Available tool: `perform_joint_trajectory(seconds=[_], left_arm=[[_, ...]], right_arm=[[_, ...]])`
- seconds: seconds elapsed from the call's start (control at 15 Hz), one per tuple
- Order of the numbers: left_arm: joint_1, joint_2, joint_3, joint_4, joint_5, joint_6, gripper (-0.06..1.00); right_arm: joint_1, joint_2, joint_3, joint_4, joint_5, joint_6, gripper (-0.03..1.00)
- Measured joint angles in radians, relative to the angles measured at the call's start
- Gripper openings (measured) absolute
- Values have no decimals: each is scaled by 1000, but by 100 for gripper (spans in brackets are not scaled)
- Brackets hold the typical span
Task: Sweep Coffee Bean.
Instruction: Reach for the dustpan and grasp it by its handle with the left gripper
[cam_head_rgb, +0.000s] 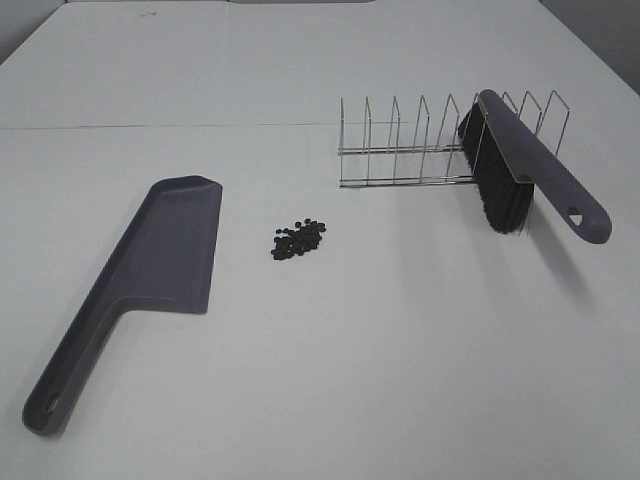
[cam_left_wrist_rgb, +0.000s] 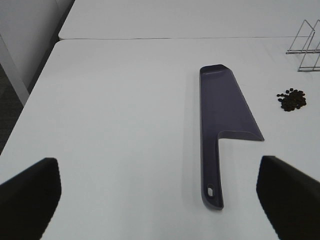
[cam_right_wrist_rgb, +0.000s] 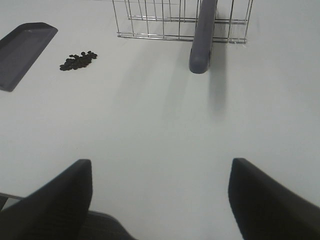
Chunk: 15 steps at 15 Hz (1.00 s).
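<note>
A small pile of dark coffee beans (cam_head_rgb: 299, 239) lies on the white table; it also shows in the left wrist view (cam_left_wrist_rgb: 292, 99) and the right wrist view (cam_right_wrist_rgb: 78, 60). A grey dustpan (cam_head_rgb: 150, 270) lies flat to the left of the beans, handle toward the front; the left wrist view shows it (cam_left_wrist_rgb: 222, 110) too. A grey brush (cam_head_rgb: 520, 160) with black bristles rests in a wire rack (cam_head_rgb: 420, 140), handle sticking out (cam_right_wrist_rgb: 202, 35). My left gripper (cam_left_wrist_rgb: 160, 200) is open and empty, short of the dustpan handle. My right gripper (cam_right_wrist_rgb: 160, 200) is open and empty, short of the brush handle.
The wire rack stands at the back right of the table. A seam (cam_head_rgb: 160, 127) runs across the table behind the dustpan. The table's left edge (cam_left_wrist_rgb: 30, 95) drops to a dark floor. Neither arm shows in the exterior high view.
</note>
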<state>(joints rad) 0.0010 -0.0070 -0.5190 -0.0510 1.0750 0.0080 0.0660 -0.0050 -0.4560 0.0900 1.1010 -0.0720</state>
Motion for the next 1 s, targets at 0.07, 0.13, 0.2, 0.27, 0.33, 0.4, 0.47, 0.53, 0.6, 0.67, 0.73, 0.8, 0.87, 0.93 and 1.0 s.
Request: perform_joint_trajectory(seconds=[0.07,0.13,0.2,0.27,0.33,0.4,0.47,0.53,0.6,0.67,0.73,0.8,0.87,0.93,1.0], left_arm=[[0,0,0,0,0,0,99],[0,0,0,0,0,0,99],[0,0,0,0,0,0,99],[0,0,0,0,0,0,99],[0,0,0,0,0,0,99],[0,0,0,0,0,0,99],[0,0,0,0,0,0,99],[0,0,0,0,0,0,99],[0,0,0,0,0,0,99],[0,0,0,0,0,0,99],[0,0,0,0,0,0,99],[0,0,0,0,0,0,99],[0,0,0,0,0,0,99],[0,0,0,0,0,0,99],[0,0,0,0,0,0,99]], right_arm=[[0,0,0,0,0,0,67],[0,0,0,0,0,0,67],[0,0,0,0,0,0,67],[0,0,0,0,0,0,67],[0,0,0,0,0,0,67],[0,0,0,0,0,0,67],[0,0,0,0,0,0,67],[0,0,0,0,0,0,67],[0,0,0,0,0,0,67],[0,0,0,0,0,0,67],[0,0,0,0,0,0,67],[0,0,0,0,0,0,67],[0,0,0,0,0,0,67],[0,0,0,0,0,0,67],[0,0,0,0,0,0,67]])
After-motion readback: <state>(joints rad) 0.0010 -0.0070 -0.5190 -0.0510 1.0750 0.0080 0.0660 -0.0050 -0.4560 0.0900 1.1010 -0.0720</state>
